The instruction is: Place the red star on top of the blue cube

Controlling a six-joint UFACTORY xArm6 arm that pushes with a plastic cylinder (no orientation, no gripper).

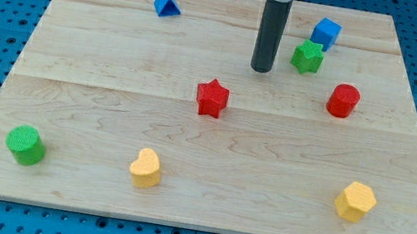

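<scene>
The red star (212, 98) lies near the middle of the wooden board (107, 118). The blue cube (326, 32) sits near the view's top right, touching or almost touching a green star (308, 57) just below it. My tip (261, 69) is above and to the right of the red star, apart from it, and left of the green star and the blue cube.
A blue triangle (166, 2) is at the top left. A red cylinder (343, 100) is at the right. A green cylinder (25, 145) is at the bottom left. Two yellow blocks sit near the bottom edge, one left of centre (146, 168) and one at the right (355, 201).
</scene>
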